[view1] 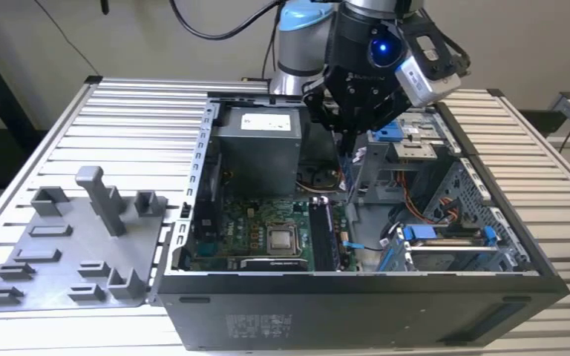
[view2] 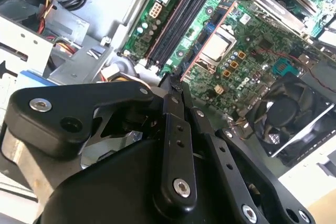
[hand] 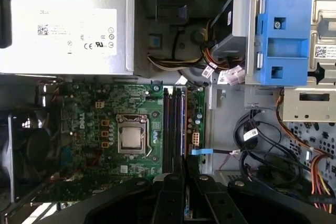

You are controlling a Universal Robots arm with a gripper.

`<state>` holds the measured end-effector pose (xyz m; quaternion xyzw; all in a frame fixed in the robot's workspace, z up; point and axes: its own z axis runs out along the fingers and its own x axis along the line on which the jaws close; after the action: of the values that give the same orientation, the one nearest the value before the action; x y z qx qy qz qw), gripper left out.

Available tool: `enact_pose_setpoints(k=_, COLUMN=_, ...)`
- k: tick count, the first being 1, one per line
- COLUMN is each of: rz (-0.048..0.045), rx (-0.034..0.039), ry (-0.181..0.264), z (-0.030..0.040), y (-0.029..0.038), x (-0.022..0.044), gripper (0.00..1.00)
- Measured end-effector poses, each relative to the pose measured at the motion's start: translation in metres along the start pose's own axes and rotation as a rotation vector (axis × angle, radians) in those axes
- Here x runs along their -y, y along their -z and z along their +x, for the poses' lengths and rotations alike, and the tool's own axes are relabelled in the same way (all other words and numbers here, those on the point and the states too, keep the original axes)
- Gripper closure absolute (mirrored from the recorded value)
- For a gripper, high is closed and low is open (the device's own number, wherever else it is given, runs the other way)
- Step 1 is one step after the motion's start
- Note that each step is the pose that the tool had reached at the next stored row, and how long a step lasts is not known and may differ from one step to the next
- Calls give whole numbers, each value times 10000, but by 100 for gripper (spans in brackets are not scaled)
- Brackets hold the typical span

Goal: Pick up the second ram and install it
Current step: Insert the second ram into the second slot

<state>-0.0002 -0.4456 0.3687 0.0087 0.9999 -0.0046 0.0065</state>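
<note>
Gripper [view1: 349, 138] hangs point-down from a wrist that drops almost straight from the top of the exterior view, with the arm's pale grey-blue joint [view1: 300, 26] just behind it and a boxy camera [view1: 429, 68] bolted to the side on the exterior view's right; the fingers [view2: 173, 129] are drawn in close, pinched on a thin dark sliver seen edge-on, apparently the second ram [view1: 347, 147], though so little of it shows that I cannot be certain; the fingertips sit over the open computer case [view1: 364, 304], above the gap between the grey power supply [view1: 257, 141] and the metal drive cage [view1: 409, 152], clear of everything below and touching nothing; in the first wrist view the two black fingers converge right at the end of the memory slots [hand: 174, 129], lined up with their long direction; those slots run along the edge of the green motherboard [hand: 84, 124], just beside the square metal processor socket [hand: 131, 139]; a light blue cable tab [hand: 202, 151] lies beside the slots, and a blue plastic bracket [hand: 281, 35] is fixed to the drive cage; in the second wrist view a black fan [view2: 286, 114] sits at the far side of the board from the slots; outside the case, on the exterior view's left, a grey plastic tray [view1: 62, 271] with upright blocks lies flat on the slatted metal table [view1: 136, 104], well apart from the gripper.
</note>
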Motion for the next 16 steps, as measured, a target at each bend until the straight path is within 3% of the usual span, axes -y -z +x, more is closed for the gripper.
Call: enact_pose_setpoints(k=16, rz=1, rx=0, ry=0, z=2, y=-155, x=6, gripper=87)
